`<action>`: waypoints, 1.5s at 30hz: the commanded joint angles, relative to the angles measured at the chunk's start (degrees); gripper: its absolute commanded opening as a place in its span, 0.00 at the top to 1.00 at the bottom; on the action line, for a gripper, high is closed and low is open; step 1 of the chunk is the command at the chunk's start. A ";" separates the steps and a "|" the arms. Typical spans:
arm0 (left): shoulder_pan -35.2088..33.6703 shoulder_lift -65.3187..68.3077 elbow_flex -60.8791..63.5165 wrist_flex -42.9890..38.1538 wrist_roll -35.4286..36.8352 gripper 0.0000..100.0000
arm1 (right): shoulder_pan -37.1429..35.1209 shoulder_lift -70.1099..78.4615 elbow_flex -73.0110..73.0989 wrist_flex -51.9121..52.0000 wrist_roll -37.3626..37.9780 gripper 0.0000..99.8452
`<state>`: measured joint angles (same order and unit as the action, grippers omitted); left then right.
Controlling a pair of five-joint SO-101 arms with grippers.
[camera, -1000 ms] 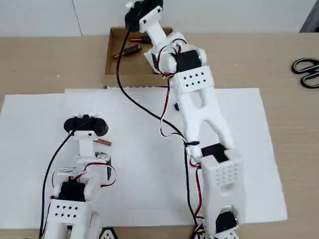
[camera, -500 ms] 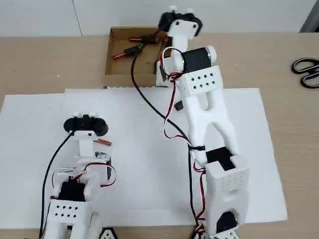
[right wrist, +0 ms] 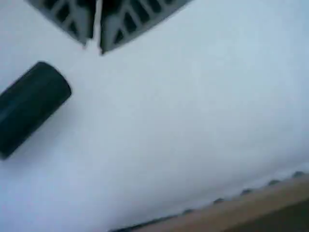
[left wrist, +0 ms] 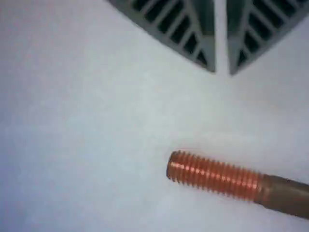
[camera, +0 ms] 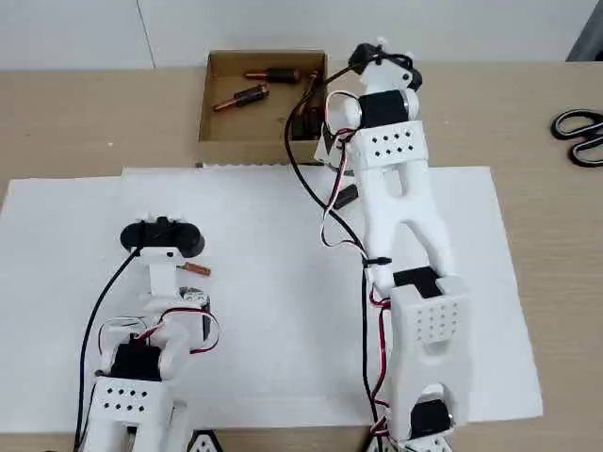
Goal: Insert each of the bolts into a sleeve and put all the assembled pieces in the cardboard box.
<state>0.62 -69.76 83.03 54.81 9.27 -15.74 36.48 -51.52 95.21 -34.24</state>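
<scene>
Box (camera: 250, 127) holds at least 2 assembled pcs (camera: 271, 73) already. You've 1 bolt (left wrist: 212, 175) lying bare just beyond tips of left gripper (left wrist: 222, 71), 1 sleeve (right wrist: 30, 107) beside tips of right gripper (right wrist: 95, 47); both clenched, holding nothing.

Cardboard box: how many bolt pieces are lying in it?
3. In the cardboard box, one piece lies by the far wall, a second piece mid-floor, a third piece beside the arm, partly hidden. More may be hidden.
</scene>
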 commanded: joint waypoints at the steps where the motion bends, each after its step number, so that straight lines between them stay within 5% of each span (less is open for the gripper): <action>1: 0.00 -0.35 -0.13 -1.41 -0.09 0.99 | 0.84 1.54 -2.37 0.75 -0.62 1.00; 5: 0.00 -0.35 -0.13 -1.41 -0.09 0.99 | 0.84 4.35 -2.37 0.75 -2.73 0.99; 13: 0.00 -0.35 -0.13 -1.41 -0.09 0.99 | 0.75 6.11 -2.37 0.66 -2.81 0.79; 40: 0.00 -0.35 -0.13 -1.41 -0.09 0.99 | 0.04 10.15 -8.44 -3.74 -1.67 0.79; 45: 0.00 -0.35 -0.13 -1.41 -0.09 0.99 | -1.27 10.68 -9.58 -4.26 0.18 0.88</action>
<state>0.62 -69.76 83.03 54.64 9.27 -15.91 47.47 -58.73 91.96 -35.21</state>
